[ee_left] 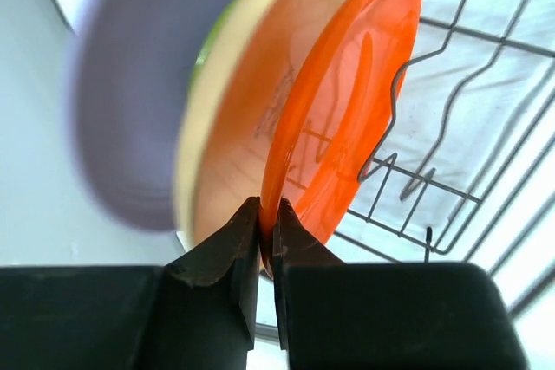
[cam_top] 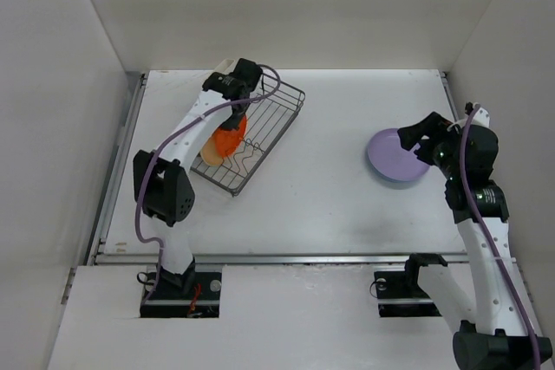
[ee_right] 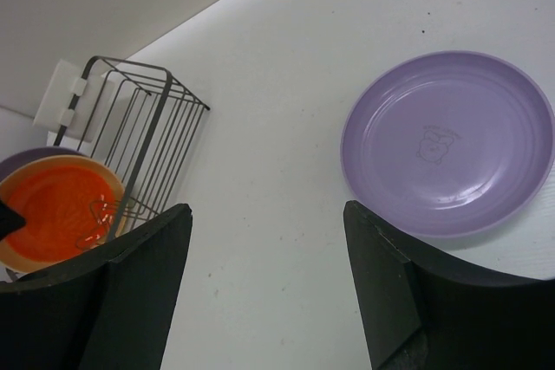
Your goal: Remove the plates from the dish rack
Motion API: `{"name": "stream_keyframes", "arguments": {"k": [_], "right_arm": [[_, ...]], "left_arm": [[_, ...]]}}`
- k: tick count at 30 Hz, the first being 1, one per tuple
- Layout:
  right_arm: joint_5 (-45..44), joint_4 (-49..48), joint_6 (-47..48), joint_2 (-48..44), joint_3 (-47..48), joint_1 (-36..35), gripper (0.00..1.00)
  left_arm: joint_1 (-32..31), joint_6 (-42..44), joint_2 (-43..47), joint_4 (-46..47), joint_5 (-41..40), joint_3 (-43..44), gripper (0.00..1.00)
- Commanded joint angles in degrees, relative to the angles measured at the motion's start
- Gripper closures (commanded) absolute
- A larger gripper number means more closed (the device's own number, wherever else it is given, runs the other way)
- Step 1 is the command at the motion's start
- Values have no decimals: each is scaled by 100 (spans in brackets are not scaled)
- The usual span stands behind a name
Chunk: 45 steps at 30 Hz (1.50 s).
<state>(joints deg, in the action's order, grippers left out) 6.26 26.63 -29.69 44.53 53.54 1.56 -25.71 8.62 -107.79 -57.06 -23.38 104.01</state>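
1. My left jaws are pinched shut on the orange plate [ee_left: 347, 110] at its rim. It stands on edge in the dish rack [cam_top: 271, 143], far left, so an edge grip should lift it straight out.
2. My right jaws hang wide and empty above the purple plate [ee_right: 447, 140], flat on the table [ee_right: 286, 84].
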Motion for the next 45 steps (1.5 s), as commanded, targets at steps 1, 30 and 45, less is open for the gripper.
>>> {"name": "stream_keyframes", "arguments": {"k": [1,30,45], "right_arm": [[-2,-62,95,-68,245,-51,23],[-257,395,95,-489,78,-51,23],[-310,562,95,-718,78,-51,23]], "left_arm": [[-267,61,698,-280,-229,602,100],[-1858,975,-857,-561,4947,858,95],[-1806,589,-1071,107,3544,797,40]]}}
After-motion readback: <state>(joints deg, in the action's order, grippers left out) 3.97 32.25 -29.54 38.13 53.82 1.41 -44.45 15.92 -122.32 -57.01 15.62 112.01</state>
